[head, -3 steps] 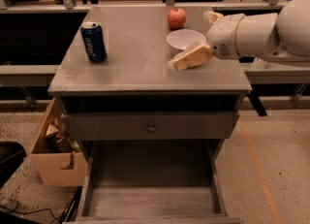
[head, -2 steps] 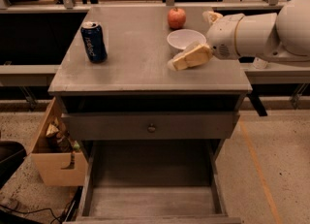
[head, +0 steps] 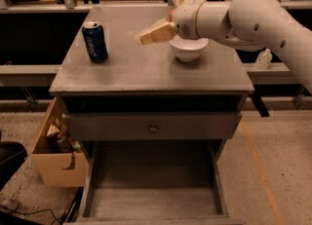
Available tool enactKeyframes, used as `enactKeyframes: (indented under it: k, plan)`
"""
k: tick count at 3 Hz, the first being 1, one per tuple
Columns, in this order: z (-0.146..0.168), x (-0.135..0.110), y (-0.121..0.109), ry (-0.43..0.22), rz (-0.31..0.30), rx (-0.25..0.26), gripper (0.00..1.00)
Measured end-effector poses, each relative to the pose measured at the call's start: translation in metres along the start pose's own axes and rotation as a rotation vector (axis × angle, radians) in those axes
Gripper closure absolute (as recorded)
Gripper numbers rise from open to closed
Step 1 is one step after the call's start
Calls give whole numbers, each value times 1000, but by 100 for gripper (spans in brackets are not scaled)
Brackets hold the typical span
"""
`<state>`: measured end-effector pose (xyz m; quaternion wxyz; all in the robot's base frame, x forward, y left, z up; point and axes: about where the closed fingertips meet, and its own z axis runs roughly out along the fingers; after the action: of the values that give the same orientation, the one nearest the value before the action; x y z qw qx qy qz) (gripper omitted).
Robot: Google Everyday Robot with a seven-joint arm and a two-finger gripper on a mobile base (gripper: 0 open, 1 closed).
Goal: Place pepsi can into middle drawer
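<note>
the small dark blue pepsi can with white lettering and a silver top [head: 95, 41] stands upright at the left rear of the grey wooden bench [head: 146, 73], untouched and apart from everything else on it. the tan claw [head: 145, 37] hangs above the middle of the bench top, just left of the round white bowl [head: 187, 49], pointing left toward the can but well short of it. it carries nothing that i can see; whether it is set wide or narrow i cannot tell from this angle. the thick white arm [head: 243, 14] reaches in from the right.

below the top, the grey drawer front with a small round knob [head: 152, 127] is closed. under it the wide shallow grey middle drawer [head: 151, 202] is pulled out, its flat streaky floor bare. an open cardboard box [head: 53, 165] sits on the floor to the left of the cabinet.

i judge the step in hand to be the reach for the can, with nothing grasped and the placing not yet begun. the next move calls for travelling further left, coming level with the can's body, and closing round it squarely so that it does not tip. then comes a lift clear of the bench edge and down into the open drawer.
</note>
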<state>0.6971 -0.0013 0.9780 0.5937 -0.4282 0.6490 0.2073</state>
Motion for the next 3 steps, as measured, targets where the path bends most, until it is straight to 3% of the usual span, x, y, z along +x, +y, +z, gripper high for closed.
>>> enactKeyframes:
  k: [1,2,3]
  plan:
    - [48,-11,-8,-72,20,-16,0]
    - [88,-10,-9,-92,48,-40,0]
    - [126,-10,3,-121,79,-100,0]
